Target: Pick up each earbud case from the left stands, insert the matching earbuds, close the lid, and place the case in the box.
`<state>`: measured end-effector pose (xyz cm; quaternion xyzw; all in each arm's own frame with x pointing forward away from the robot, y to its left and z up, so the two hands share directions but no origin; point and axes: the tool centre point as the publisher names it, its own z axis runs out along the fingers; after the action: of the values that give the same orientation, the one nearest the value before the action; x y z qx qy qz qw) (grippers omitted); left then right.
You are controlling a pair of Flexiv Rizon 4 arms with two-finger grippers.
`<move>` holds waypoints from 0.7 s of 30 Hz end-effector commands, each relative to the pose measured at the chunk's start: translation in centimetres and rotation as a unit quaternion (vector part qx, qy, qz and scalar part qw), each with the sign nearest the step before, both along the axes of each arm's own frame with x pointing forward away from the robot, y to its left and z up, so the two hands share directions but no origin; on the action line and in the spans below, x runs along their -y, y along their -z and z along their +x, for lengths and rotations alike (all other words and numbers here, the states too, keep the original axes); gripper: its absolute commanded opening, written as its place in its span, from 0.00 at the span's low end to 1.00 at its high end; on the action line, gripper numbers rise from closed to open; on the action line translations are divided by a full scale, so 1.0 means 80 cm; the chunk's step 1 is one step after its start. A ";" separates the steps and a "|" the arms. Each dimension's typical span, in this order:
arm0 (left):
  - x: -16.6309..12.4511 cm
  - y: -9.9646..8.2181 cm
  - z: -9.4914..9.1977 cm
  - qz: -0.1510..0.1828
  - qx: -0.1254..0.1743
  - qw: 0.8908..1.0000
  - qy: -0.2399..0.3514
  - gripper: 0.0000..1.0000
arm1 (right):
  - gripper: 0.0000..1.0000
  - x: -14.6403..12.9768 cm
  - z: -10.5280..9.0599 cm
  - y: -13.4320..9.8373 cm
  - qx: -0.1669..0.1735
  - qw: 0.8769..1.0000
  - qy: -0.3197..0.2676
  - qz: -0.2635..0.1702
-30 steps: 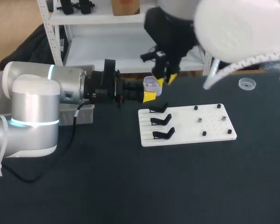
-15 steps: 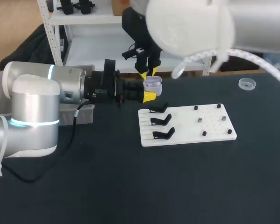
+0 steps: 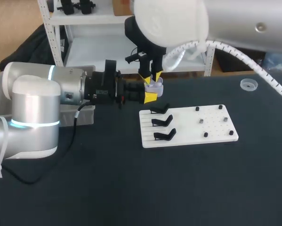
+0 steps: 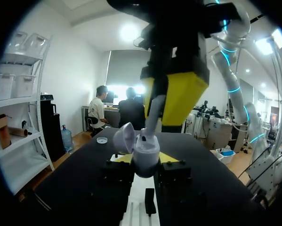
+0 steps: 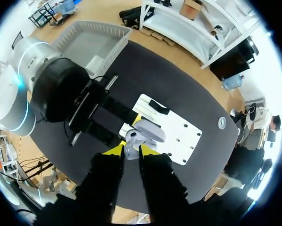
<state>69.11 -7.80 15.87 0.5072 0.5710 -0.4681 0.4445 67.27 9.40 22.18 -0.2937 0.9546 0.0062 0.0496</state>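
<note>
Case [image 3: 154,85], upper middle of the frame, seems light, hard and slick, lid open; left gripper [image 3: 150,93] clamps its lower body, a sound hold. Right gripper [image 3: 151,77] hovers above; it grasps something small and pale.

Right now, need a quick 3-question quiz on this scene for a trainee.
1. True or false: the case has its lid open.
2. Which gripper holds the case? A: left gripper. B: right gripper. C: neither.
3. How many of the three black stands on the board hold a case?

Key: 1 true; 2 A; 3 zero.
</note>
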 end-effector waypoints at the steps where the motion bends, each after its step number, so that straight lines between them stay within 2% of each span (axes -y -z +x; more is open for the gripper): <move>1: 0.000 0.001 0.001 -0.001 0.000 1.000 0.000 0.00 | 0.00 0.003 0.001 0.009 0.000 1.000 0.003 0.001; 21: 0.000 0.001 0.001 -0.001 0.000 1.000 0.000 0.00 | 0.00 0.001 0.009 0.013 0.001 1.000 0.002 0.005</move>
<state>69.11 -7.80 15.87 0.5072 0.5710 -0.4681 0.4445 67.93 9.23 21.18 -0.2918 0.9550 0.0113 0.0518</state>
